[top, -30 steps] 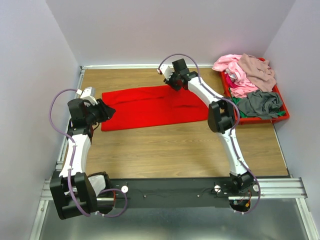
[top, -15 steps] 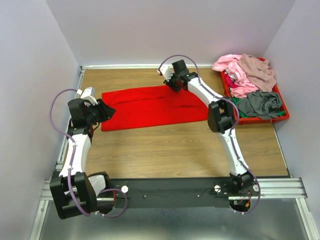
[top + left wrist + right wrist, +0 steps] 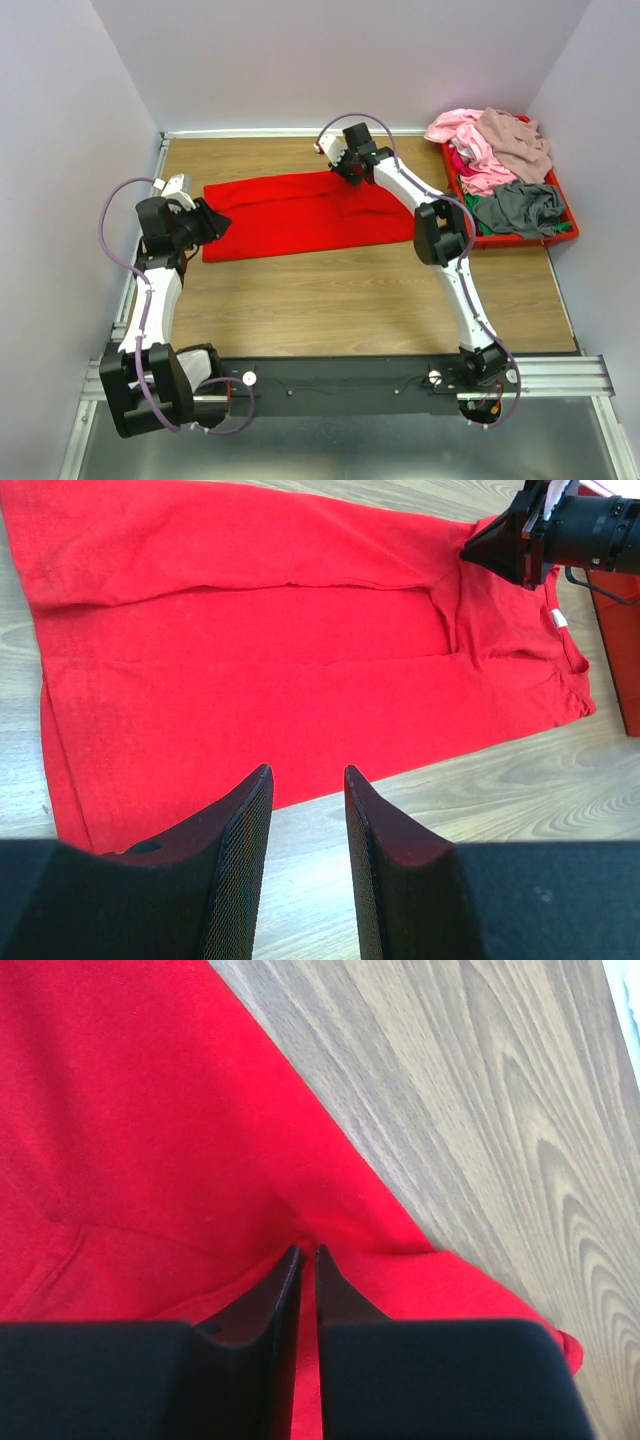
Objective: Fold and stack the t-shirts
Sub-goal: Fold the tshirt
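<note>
Red shirt [image 3: 300, 215]: flat on table [image 3: 350, 290], long axis left to right, collar end to the right.
Right gripper [image 3: 307, 1252]: at the shirt's far right corner, fingers pressed together on a puckered ridge of red fabric.
Left gripper [image 3: 307, 775]: spread, empty, over the near left edge, nearer the hem end.
Left wrist view alone shows the white label [image 3: 558, 619]. Top view alone shows the other shirts [image 3: 495, 150], heaped in the tray [image 3: 520, 238].

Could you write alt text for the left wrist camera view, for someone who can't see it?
A red t-shirt, its sides folded in, lies flat on a wooden table. The left gripper, slightly open, points at the shirt's nearest edge, and the right gripper meets the far corner beside the collar.
</note>
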`<act>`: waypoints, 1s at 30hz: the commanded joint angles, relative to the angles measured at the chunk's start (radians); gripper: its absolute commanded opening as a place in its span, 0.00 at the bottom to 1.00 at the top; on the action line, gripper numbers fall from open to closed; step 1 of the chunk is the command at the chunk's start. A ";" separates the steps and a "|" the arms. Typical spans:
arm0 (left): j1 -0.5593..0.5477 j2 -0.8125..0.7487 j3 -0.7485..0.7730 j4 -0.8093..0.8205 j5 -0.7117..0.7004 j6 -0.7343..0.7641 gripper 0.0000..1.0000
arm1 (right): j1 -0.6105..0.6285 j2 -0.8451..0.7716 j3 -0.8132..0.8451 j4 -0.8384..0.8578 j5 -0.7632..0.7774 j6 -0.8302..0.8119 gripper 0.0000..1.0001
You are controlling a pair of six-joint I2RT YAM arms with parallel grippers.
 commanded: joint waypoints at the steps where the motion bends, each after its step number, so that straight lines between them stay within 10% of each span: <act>1: -0.003 0.005 0.000 -0.001 -0.014 0.014 0.43 | 0.000 0.025 -0.003 0.003 -0.007 0.005 0.14; 30: -0.004 0.009 0.000 -0.001 -0.014 0.014 0.43 | 0.026 0.005 0.058 0.005 -0.074 0.045 0.09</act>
